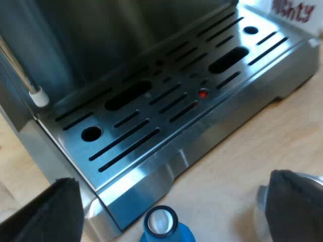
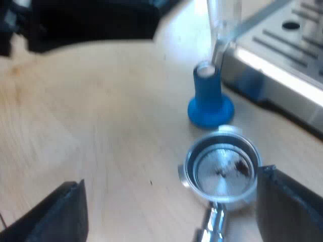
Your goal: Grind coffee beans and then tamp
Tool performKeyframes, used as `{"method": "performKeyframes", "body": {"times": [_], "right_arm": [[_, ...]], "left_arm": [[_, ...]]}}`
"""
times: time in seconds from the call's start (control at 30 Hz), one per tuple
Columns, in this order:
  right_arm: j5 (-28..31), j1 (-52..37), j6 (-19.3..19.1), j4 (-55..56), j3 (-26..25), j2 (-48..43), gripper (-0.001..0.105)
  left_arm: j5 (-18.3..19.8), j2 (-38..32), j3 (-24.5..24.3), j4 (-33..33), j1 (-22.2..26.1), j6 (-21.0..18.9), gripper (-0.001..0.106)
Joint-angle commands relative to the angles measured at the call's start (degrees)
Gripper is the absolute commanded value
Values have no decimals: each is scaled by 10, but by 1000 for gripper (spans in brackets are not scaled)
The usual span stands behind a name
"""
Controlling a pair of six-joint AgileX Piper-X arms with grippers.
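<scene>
Right wrist view: the right hand (image 2: 171,189) is held wide over the metal holder (image 2: 221,174), just beside the blue tamper (image 2: 209,98), likely to grab it.

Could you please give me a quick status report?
Left claw open at drip tray. Right claw open near holder, loose on table by blue tamper. Nothing blocking the holder.

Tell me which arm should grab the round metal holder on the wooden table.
Right: the right gripper, open, hovers at the round metal holder; the left gripper faces the slotted steel tray.
</scene>
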Motion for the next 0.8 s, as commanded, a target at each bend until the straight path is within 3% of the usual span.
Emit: {"method": "performKeyframes", "body": {"times": [0.03,0.13,0.27,0.53,0.63,0.8], "right_arm": [[-6,-1,-4,65,-35,-5,70],[-6,-1,-3,86,-60,-5,70],[-6,-1,0,100,-100,-5,70],[-3,-1,0,152,-161,-5,70],[-1,-1,37,170,-182,-5,70],[-1,-26,51,183,-187,-5,70]], "left_arm": [[2,-35,-4,25,2,-7,83],[2,-56,-8,41,2,-7,83],[2,-90,-48,110,2,-7,83],[2,-92,-126,152,2,-7,83],[2,-92,-139,155,2,-7,83],[2,-92,-191,181,2,-7,83]]}}
